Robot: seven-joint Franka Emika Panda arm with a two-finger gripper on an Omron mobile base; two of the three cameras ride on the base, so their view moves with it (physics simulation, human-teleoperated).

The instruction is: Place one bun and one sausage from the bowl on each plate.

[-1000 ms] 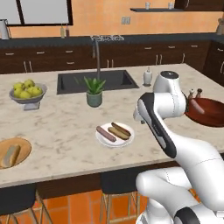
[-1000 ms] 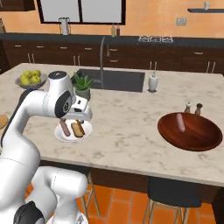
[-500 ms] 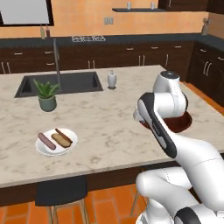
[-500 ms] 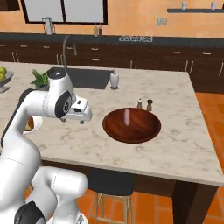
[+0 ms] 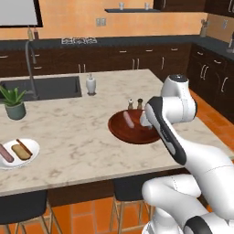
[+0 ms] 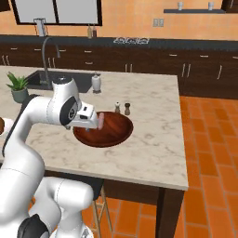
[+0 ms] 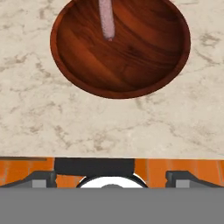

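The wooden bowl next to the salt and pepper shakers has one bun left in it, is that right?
Not quite. The wooden bowl does sit next to the salt and pepper shakers, but what is left in it is one sausage, not a bun. The hand view shows this most clearly.

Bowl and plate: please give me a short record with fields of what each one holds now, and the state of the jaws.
bowl: reddish-brown, on the marble counter, beside two small shakers
in the bowl: one sausage, no bun visible
white plate: at the counter's left end, holds one bun and one sausage
jaws: open, holding nothing
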